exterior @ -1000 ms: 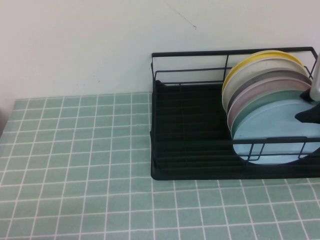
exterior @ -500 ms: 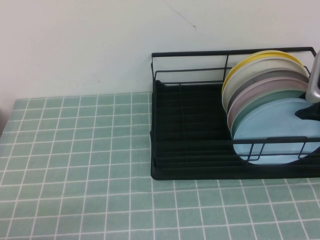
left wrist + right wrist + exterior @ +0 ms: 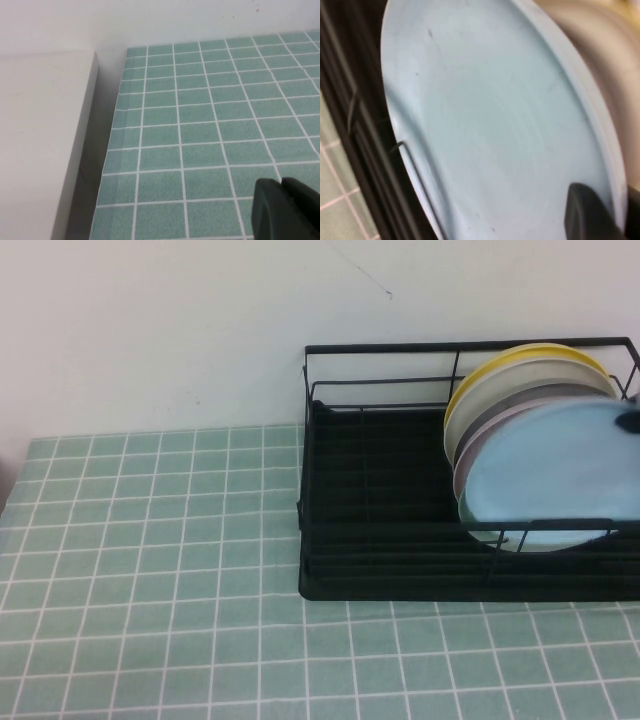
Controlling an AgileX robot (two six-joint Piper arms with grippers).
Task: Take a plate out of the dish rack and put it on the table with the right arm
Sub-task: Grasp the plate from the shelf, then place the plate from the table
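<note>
Light-blue plate (image 3: 548, 466) stands raised and tilted at the front of the stacked plates (image 3: 520, 375) in the black dish rack (image 3: 380, 490), its lower edge behind the front wire. The right claw (image 3: 630, 421) pinches its right rim. The left claw (image 3: 286, 210), pressed together, hovers over the tiled worktop (image 3: 150, 570).

Setting: kitchen-style counter mock-up. Evidence: table (image 3: 150, 570) w/ mint-green tiles, white grout; black wire dish rack (image 3: 400, 540) holding upright plates (image 3: 520, 390); plain white wall (image 3: 150, 330) behind; pale cabinet side (image 3: 40, 150) adj.
</note>
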